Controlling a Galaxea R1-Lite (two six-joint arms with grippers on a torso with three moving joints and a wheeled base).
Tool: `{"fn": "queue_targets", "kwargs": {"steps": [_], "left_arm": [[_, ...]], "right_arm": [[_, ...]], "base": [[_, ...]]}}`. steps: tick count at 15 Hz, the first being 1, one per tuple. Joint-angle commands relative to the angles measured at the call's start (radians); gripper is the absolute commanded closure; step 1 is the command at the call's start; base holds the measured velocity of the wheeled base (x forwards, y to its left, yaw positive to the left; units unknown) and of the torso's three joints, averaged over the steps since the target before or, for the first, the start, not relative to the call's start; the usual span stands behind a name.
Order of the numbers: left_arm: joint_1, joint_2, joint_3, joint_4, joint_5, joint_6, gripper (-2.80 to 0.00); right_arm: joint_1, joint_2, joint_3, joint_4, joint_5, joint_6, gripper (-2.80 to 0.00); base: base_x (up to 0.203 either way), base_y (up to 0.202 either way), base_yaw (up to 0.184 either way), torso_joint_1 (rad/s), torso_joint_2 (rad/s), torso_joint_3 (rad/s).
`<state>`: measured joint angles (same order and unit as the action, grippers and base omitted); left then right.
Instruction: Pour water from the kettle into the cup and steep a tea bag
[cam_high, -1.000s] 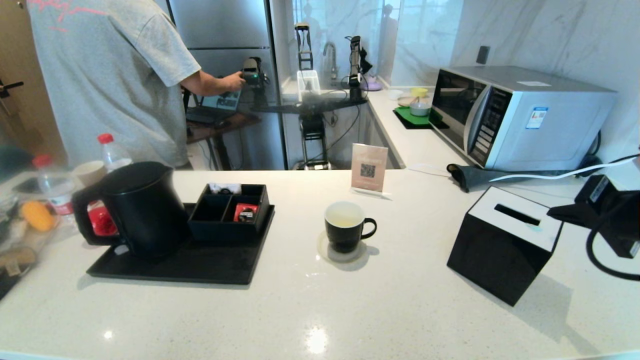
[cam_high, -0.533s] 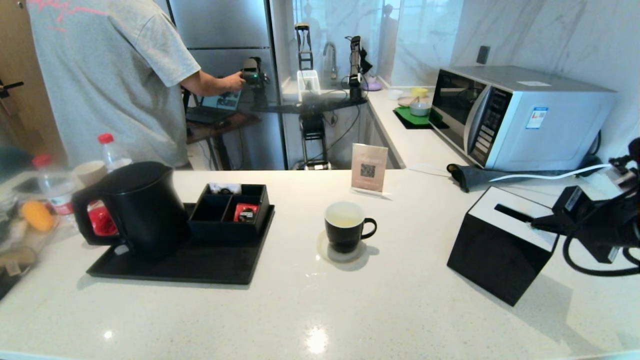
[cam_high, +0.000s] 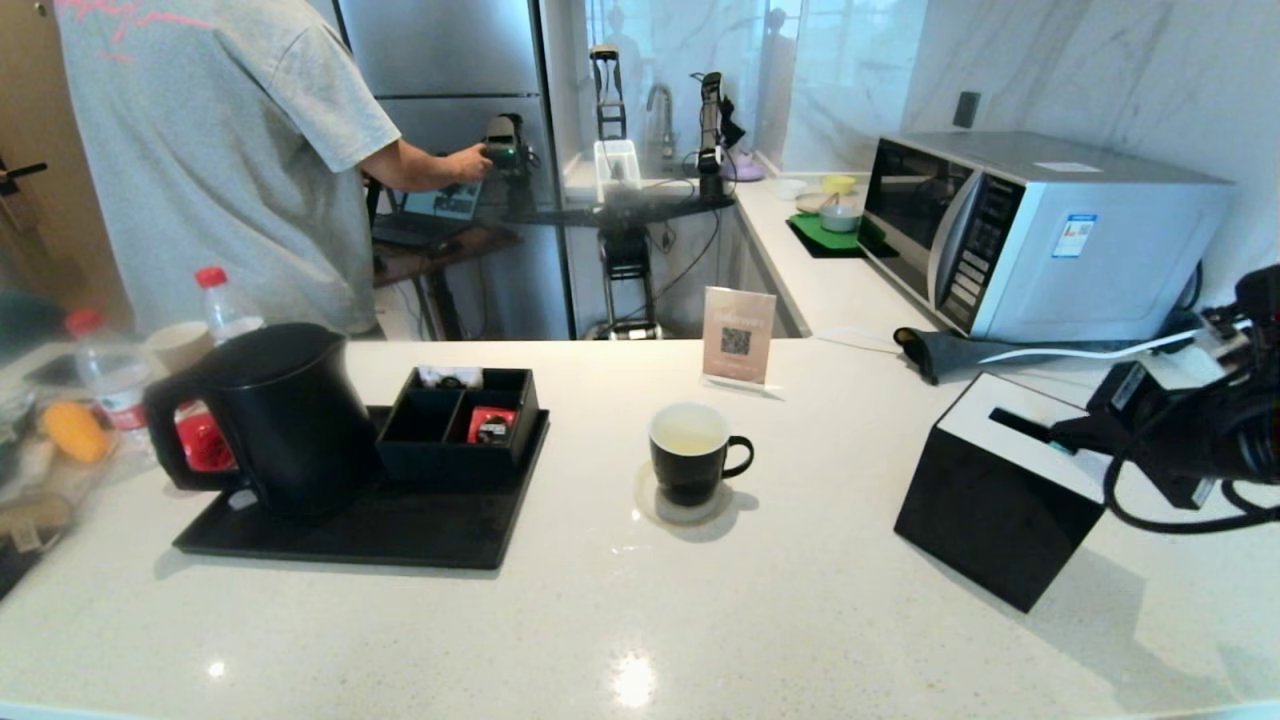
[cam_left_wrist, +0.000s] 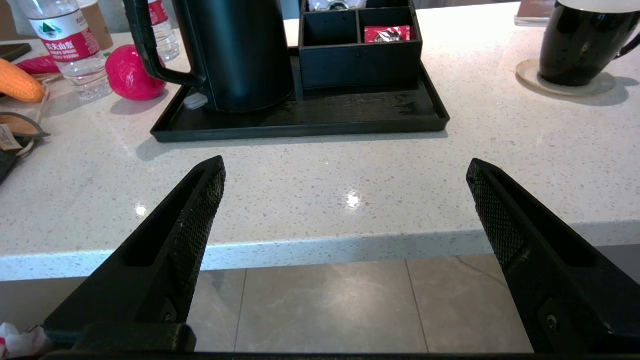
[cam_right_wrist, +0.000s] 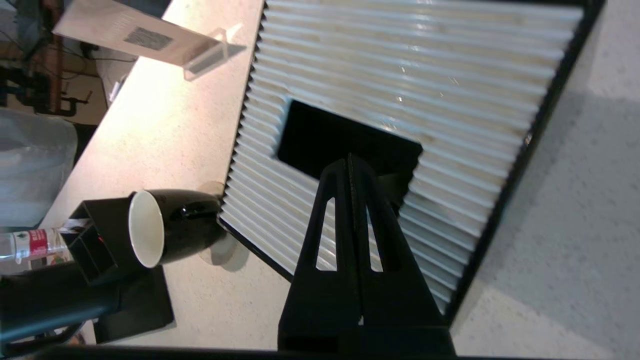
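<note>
The black kettle (cam_high: 270, 415) (cam_left_wrist: 240, 50) stands upright, lid on, at the left end of a black tray (cam_high: 400, 535). To its right the black cup (cam_high: 690, 452) (cam_left_wrist: 580, 45) (cam_right_wrist: 170, 225) sits on a pale coaster and holds faintly yellowish water (cam_high: 688, 436). No tea bag, string or tag shows. My right gripper (cam_high: 1055, 430) (cam_right_wrist: 348, 160) is shut and empty, hovering over the slot of the tissue box (cam_high: 1000, 490), well right of the cup. My left gripper (cam_left_wrist: 346, 164) is open and empty, low in front of the counter edge, outside the head view.
A black organiser (cam_high: 455, 420) on the tray holds a red packet (cam_high: 491, 425). A QR sign (cam_high: 737, 335) stands behind the cup. A microwave (cam_high: 1040, 230) is at the back right. Bottles (cam_high: 110, 380), a pink ball (cam_left_wrist: 134, 72) and a person (cam_high: 220, 150) are at the left.
My right arm has swung in from the right edge, and its shut gripper now points over the tissue box. Kettle and cup have not moved.
</note>
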<state>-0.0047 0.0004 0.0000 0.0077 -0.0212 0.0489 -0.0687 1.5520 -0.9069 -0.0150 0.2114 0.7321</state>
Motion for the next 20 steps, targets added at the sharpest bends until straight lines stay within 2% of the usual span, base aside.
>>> {"fn": "queue_targets", "kwargs": {"steps": [1,6,12,13,15,17,20], "left_arm": [[0.0,0.0,0.0,0.0,0.0,0.0,-2.8],[0.0,0.0,0.0,0.0,0.0,0.0,-2.8],[0.0,0.0,0.0,0.0,0.0,0.0,-2.8],[0.0,0.0,0.0,0.0,0.0,0.0,-2.8],[0.0,0.0,0.0,0.0,0.0,0.0,-2.8],[0.0,0.0,0.0,0.0,0.001,0.002,-2.8],[0.0,0.0,0.0,0.0,0.0,0.0,-2.8]], "right_arm": [[0.0,0.015,-0.003,-0.017,0.002,0.004,0.0],[-0.001,-0.022,-0.003,-0.011,0.003,0.009,0.0],[0.0,-0.233,0.004,-0.003,0.001,-0.006,0.0],[-0.001,-0.268,0.004,-0.009,-0.001,-0.041,0.0],[-0.002,-0.316,0.005,-0.045,-0.012,-0.174,0.0],[-0.001,-0.353,0.033,-0.135,-0.035,-0.276,0.0],[-0.002,-0.413,0.183,-0.305,-0.06,-0.45,0.0]], "base": [[0.0,0.0,0.0,0.0,0.0,0.0],[0.0,0.0,0.0,0.0,0.0,0.0],[0.0,0.0,0.0,0.0,0.0,0.0],[0.0,0.0,0.0,0.0,0.0,0.0],[0.0,0.0,0.0,0.0,0.0,0.0],[0.0,0.0,0.0,0.0,0.0,0.0],[0.0,0.0,0.0,0.0,0.0,0.0]]}}
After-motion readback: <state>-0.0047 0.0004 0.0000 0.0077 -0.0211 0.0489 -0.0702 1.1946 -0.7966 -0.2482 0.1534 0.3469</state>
